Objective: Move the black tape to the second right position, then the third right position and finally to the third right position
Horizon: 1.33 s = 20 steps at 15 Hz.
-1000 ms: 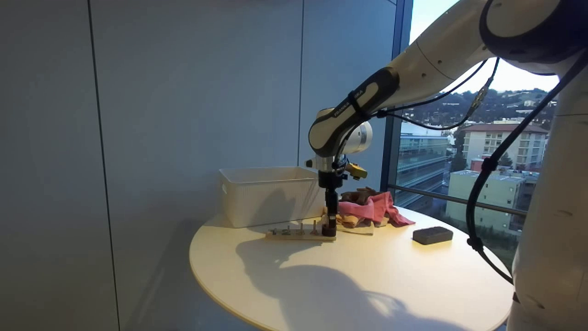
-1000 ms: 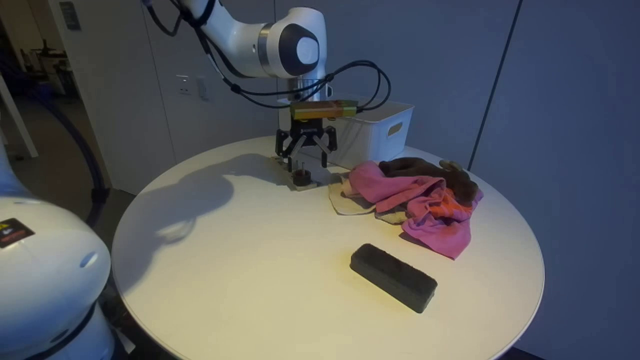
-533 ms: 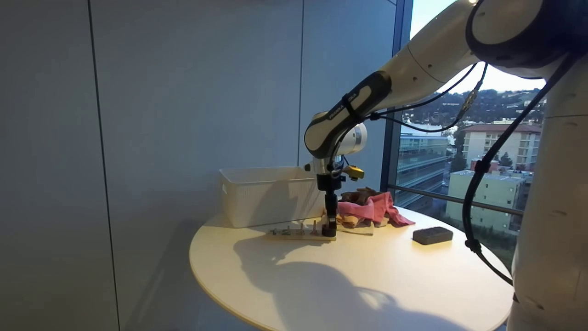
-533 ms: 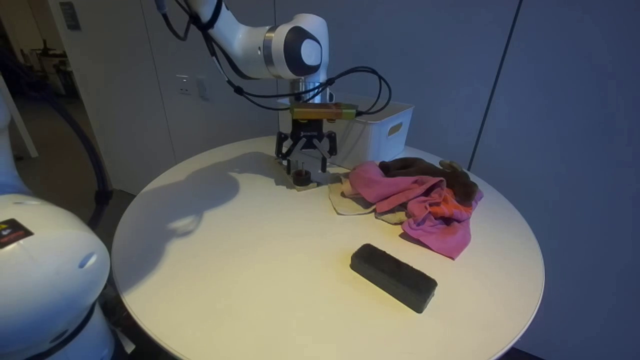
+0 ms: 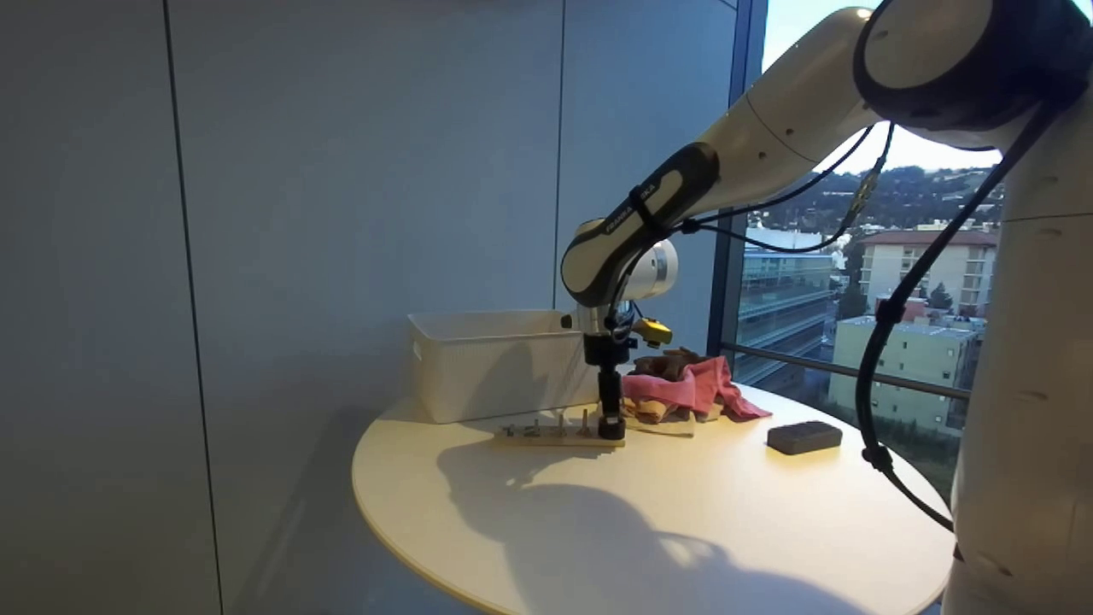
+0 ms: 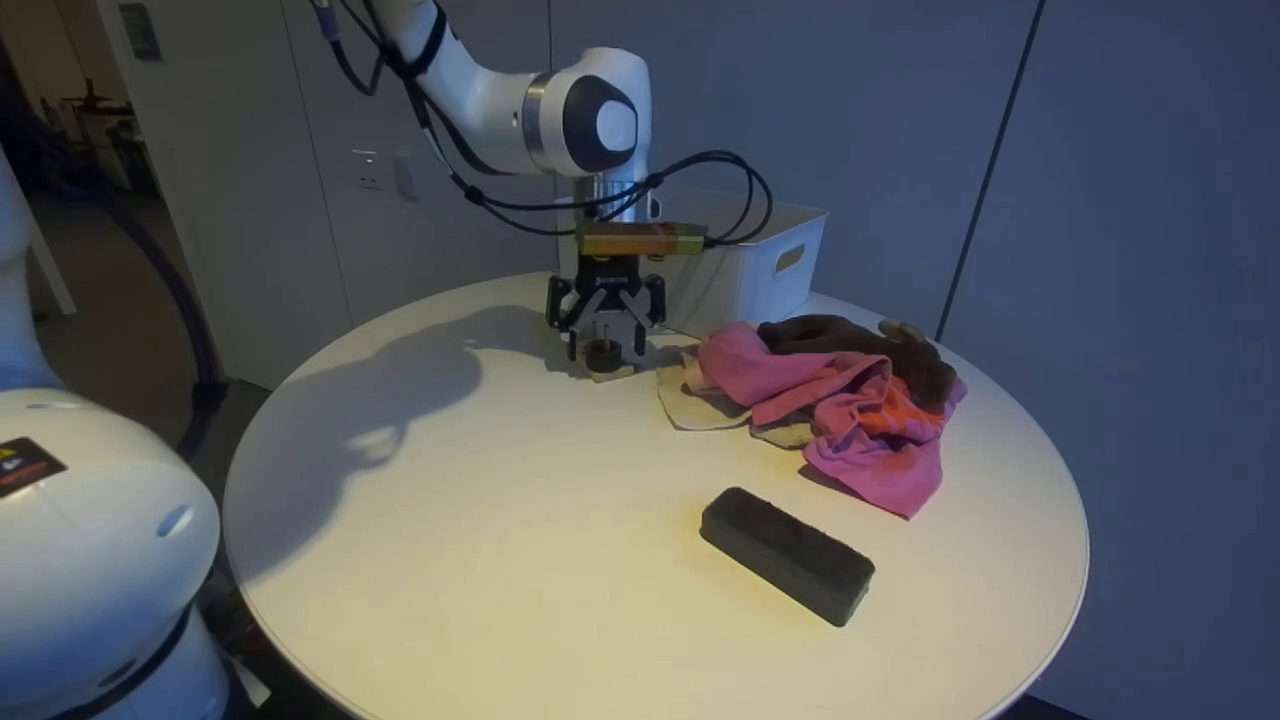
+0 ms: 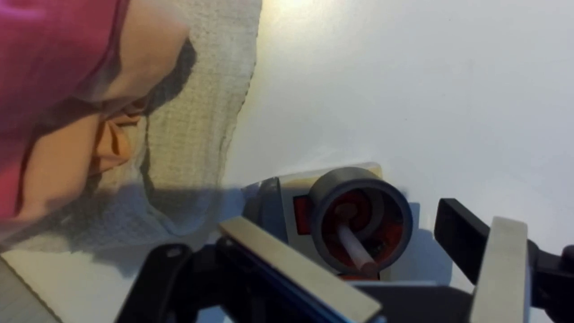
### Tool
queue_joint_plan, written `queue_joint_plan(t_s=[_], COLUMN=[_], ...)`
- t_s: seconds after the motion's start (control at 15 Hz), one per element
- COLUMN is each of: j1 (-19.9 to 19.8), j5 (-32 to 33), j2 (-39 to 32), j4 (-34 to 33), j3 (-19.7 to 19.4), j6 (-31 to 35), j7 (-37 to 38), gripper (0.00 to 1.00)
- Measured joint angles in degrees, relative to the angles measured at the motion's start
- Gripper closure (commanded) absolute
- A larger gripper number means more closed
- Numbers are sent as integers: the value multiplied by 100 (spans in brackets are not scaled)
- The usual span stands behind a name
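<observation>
Fingers point(image 7: 462, 237): spread, gripping nothing, one across the bottom middle of the wrist view and one at its lower right.
Between them: the black tape point(image 6: 603, 360), low around the end peg point(image 7: 355, 246), just right of and below the wrist view's centre; an exterior view showed a gap at each side of it.
Gripper point(image 6: 606, 347): pointed straight down in both exterior views; likely lining up for a grasp, with the moves along the other pegs point(image 5: 585, 422) probably yet to come.
Squeeze risk: if the tape was off-centre, one finger would meet it first and might jam it against the peg or tip it.
Board point(image 5: 555, 442): lay near the middle of an exterior view, the tape at its right end; coming down too far could press a finger on it, and pinching too high could let the ring slip.
Lift risk: the peg rose above the tape, so a tilted pull, or a sideways shift begun too soon, could snag the ring and drag the board.
Pale cloth point(image 6: 690, 408): near the board, under the pink cloth point(image 6: 820, 370) right of the frame's middle; a finger opened wide beside it might catch its edge.
White box point(image 5: 478, 376): behind the board, mid-frame; a wide backward swing could bump it.
Black block point(image 6: 790, 560): lower right of an exterior view, well apart, hardly a hazard.
</observation>
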<state>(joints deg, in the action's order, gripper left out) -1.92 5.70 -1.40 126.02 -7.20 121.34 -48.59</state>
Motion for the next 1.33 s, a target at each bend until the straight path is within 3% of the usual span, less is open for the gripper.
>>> queue_joint_plan(t_s=[0.07,0.4,1.13,1.2,1.33], j1=[-3,-48,-56,-56,-56], j5=[0,11,163,191,246], j2=[-33,-119,-81,-78,-80], j4=[19,42,12,11,8], j3=[3,7,17,17,22], j6=[25,52,-523,-588,-673], j7=[-8,-49,-18,-16,3], gripper=[29,64,64,14,7])
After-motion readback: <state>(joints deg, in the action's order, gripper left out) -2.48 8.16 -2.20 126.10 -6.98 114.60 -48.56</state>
